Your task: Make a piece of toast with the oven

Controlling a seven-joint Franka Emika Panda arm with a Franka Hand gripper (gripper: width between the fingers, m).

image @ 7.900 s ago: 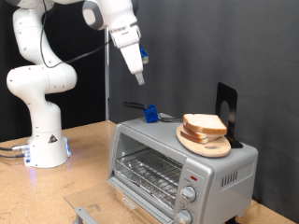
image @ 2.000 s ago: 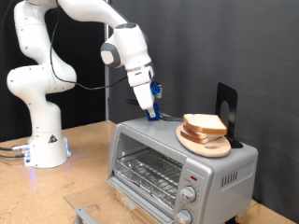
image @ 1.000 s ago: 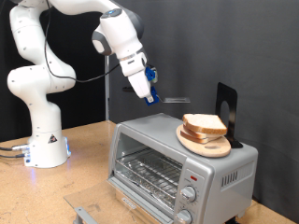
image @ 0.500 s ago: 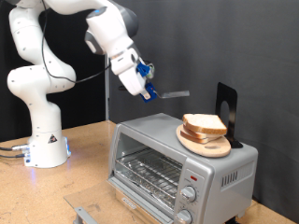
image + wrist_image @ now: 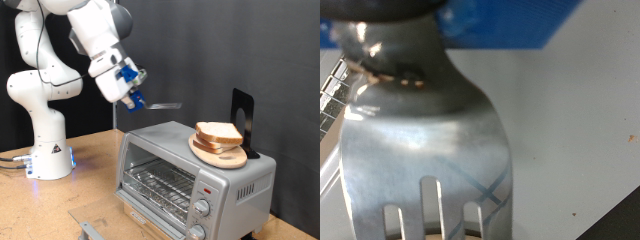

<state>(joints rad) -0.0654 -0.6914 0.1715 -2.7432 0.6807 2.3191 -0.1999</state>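
The slices of toast (image 5: 218,131) lie on a round wooden board (image 5: 222,153) on top of the silver oven (image 5: 160,150). Its wire rack (image 5: 158,183) shows at the front. In the exterior view my gripper (image 5: 133,92) is in the air above and to the left of the oven. It is shut on the blue handle of a metal spatula (image 5: 162,105), whose blade points right towards the toast and stops well short of it. In the wrist view the spatula (image 5: 420,130) fills the picture, with the blue handle (image 5: 510,20) at its root.
A black upright stand (image 5: 243,115) is on the oven top behind the board. The arm's white base (image 5: 45,150) stands on the wooden table (image 5: 90,180) at the exterior view's left. The handle of the oven's open door shows at the bottom edge.
My gripper came down to the oven top, took the blue-handled spatula, lifted it and has carried it left, away from the toast. The toast and board have not moved.
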